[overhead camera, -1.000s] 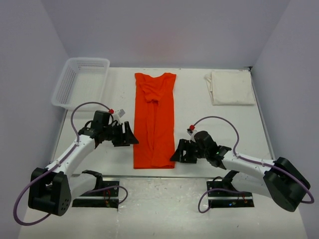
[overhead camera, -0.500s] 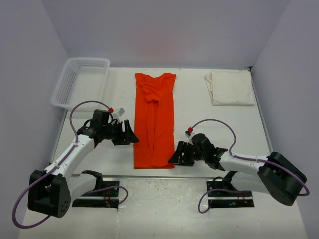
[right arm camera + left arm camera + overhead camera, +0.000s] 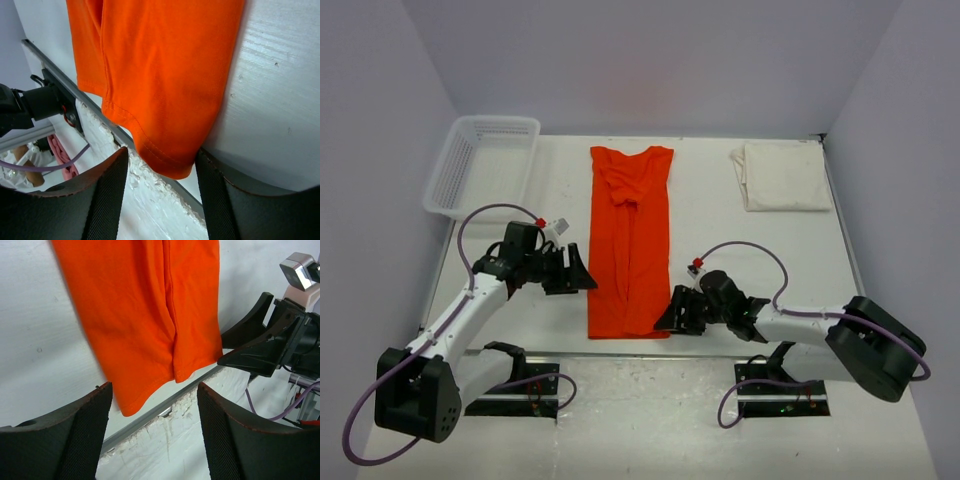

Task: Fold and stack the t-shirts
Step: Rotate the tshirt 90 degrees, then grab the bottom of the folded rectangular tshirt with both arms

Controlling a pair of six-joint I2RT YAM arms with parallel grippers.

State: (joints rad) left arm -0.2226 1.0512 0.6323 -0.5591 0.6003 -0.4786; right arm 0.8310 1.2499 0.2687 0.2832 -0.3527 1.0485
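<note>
right hand (image 3: 670, 313) reached orange t-shirt (image 3: 630, 240) hem, spread | left hand (image 3: 583, 272) spread, empty | basket (image 3: 446, 176) rear-left

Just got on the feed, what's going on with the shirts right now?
The orange t-shirt lies in the middle of the table, folded lengthwise into a long strip. The left gripper sits open at the strip's left edge and holds nothing. The right gripper is at the strip's near right corner with its jaws open on either side of the hem, not yet closed on it. The white t-shirt lies folded at the far right and the basket at the far left. Nothing is stacked yet.
</note>
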